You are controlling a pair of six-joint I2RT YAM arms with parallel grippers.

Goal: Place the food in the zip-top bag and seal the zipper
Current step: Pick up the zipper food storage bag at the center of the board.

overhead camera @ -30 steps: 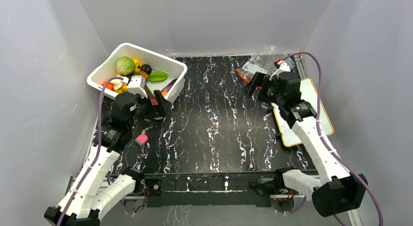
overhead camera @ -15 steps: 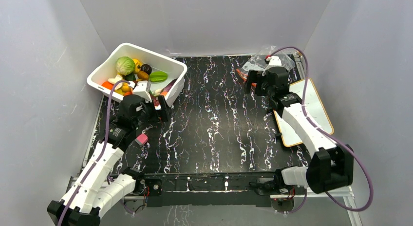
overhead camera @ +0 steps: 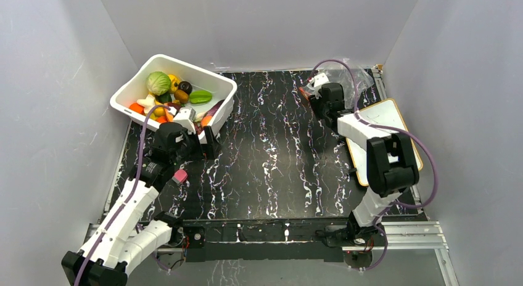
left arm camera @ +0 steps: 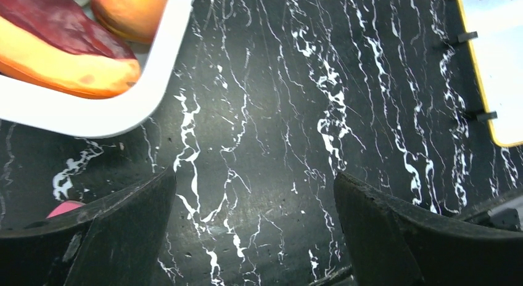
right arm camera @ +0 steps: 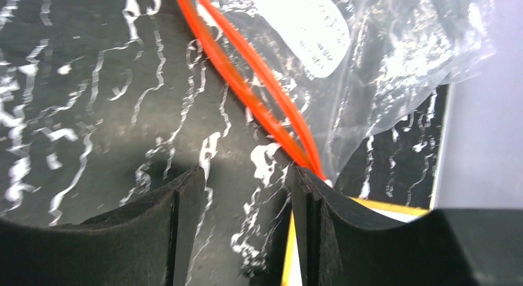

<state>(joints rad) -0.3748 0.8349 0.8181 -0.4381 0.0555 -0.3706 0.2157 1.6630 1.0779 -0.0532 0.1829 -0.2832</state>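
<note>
So: right fingers [right arm camera: 179, 218] are partly spread, with a narrow gap between them. Only bench [right arm camera: 80, 113] shows in the gap, nothing pinched. Tips are still well above the bag's mouth. The zipper [right arm camera: 247, 92] runs diagonally down, and its near end lines up with the tip of the right-hand finger in the wrist view. The zipper's two red-orange tracks stand apart along most of their length, so the mouth is unsealed. The bag [right arm camera: 401, 58] is clear and crumpled with a white patch on it, lying at the far right of the bench. Can't tell whether anything is inside. A white board [overhead camera: 395, 122] with a yellow rim lies just beside the bag on the near side. Left fingers [left arm camera: 123, 233] are spread wide, pinching nothing, over bare bench just beside the near corner of the bin [overhead camera: 223, 84]. The bin sits at far left and holds the food: cabbage [overhead camera: 158, 83], a green piece, yellow and orange bits, and the eggplant [left arm camera: 55, 18] against the right wall. Bin and bag are well apart, on opposite sides of the bench.
</note>
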